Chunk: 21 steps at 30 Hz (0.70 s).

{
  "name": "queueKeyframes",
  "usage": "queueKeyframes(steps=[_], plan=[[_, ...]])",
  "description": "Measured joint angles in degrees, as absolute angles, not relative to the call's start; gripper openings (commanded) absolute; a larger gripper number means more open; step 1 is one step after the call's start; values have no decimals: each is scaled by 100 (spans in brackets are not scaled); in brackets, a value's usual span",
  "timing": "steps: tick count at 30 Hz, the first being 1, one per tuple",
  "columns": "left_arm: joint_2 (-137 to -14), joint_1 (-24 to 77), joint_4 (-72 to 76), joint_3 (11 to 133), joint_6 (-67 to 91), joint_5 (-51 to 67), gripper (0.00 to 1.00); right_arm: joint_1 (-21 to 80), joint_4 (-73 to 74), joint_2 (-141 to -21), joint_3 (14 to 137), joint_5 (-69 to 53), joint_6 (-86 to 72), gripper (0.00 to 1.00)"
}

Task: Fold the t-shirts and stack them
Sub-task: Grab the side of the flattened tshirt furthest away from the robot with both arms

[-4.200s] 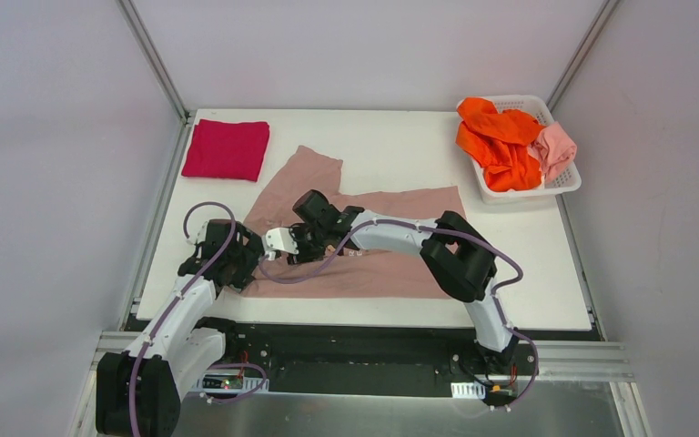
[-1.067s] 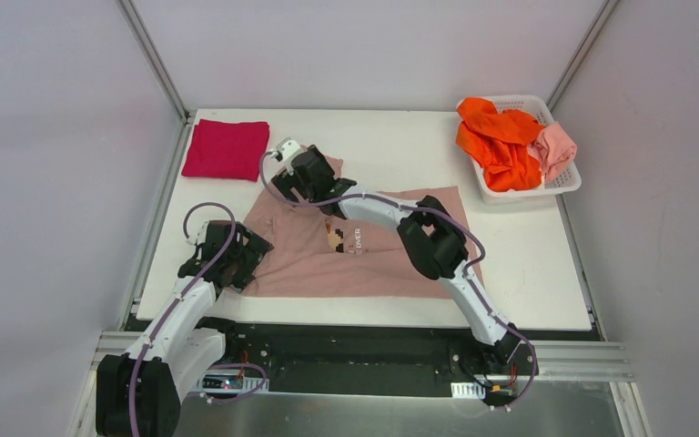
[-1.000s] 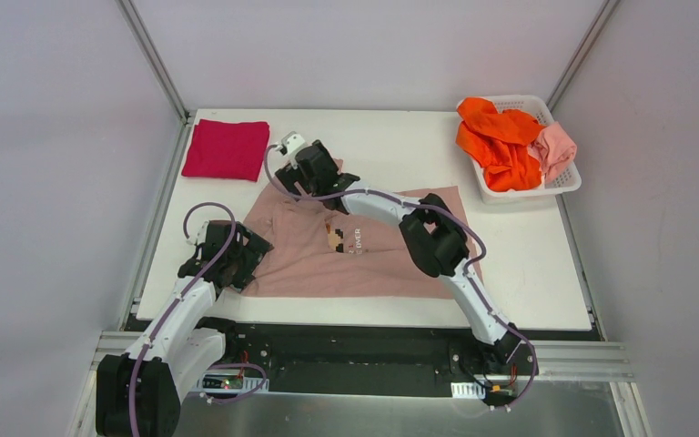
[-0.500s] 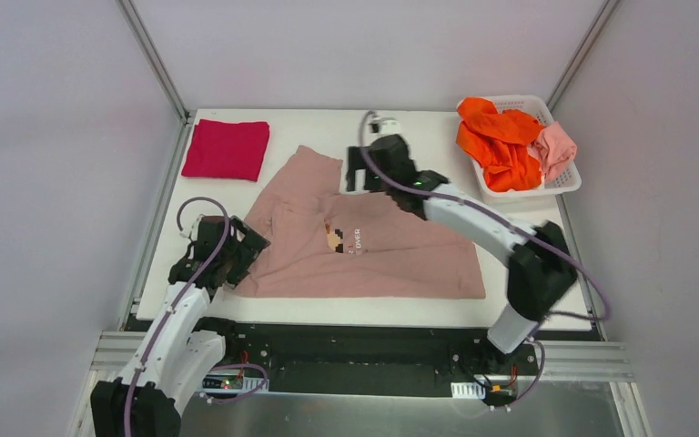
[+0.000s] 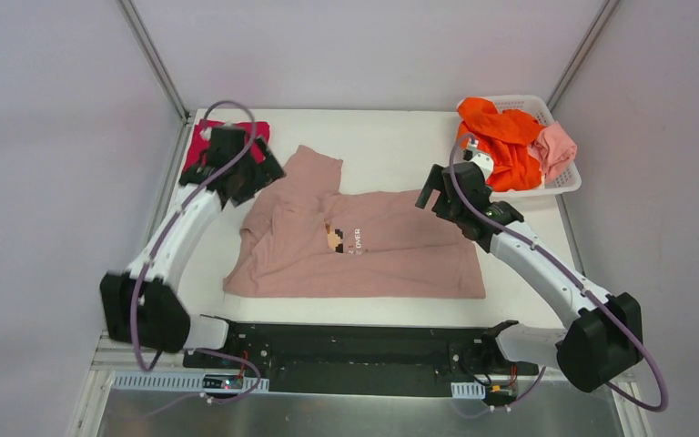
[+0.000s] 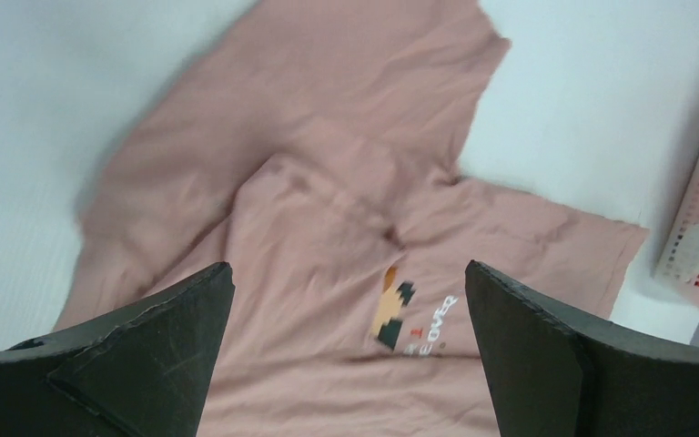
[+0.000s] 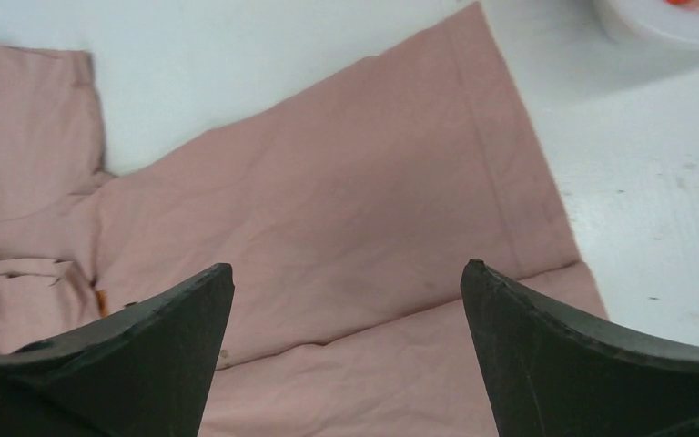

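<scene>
- Pink tee (image 5: 373, 259), soft and creased, lies spread on the smooth white worktop (image 5: 391, 146).
- Left tool (image 5: 255, 175) and right tool (image 5: 431, 195) gape wide, both empty.

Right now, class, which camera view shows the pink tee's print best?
Left wrist: the print sits large and unblocked. The top view shows it whole but tiny; the right wrist shows mostly plain tee.

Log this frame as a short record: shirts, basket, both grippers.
spread shirt: dusty-pink t-shirt, lying open mid-table, print up
folded shirt: crimson t-shirt, far-left corner, partly hidden by left arm
basket: white basket, far right, holding orange t-shirt and salmon-pink t-shirt
left gripper: open, holding nothing
right gripper: open, holding nothing
</scene>
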<state>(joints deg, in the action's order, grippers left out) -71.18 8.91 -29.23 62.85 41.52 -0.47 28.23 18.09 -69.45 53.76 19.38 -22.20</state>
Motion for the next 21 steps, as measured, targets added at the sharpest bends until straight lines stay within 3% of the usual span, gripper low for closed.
queueKeyframes(steps=[12, 17, 21], plan=[[-12855, 1157, -3135, 12195, 1903, 458, 95, 2630, 2355, -7124, 5548, 2534, -1944, 100], [-14368, 1157, -3295, 13898, 1520, 423, 88, 2567, 2364, -7225, 5548, 2515, -1942, 100], [-14969, 1157, -3328, 14256, 1437, 392, 79, 2547, 2368, -7284, 5537, 2502, -1942, 100]])
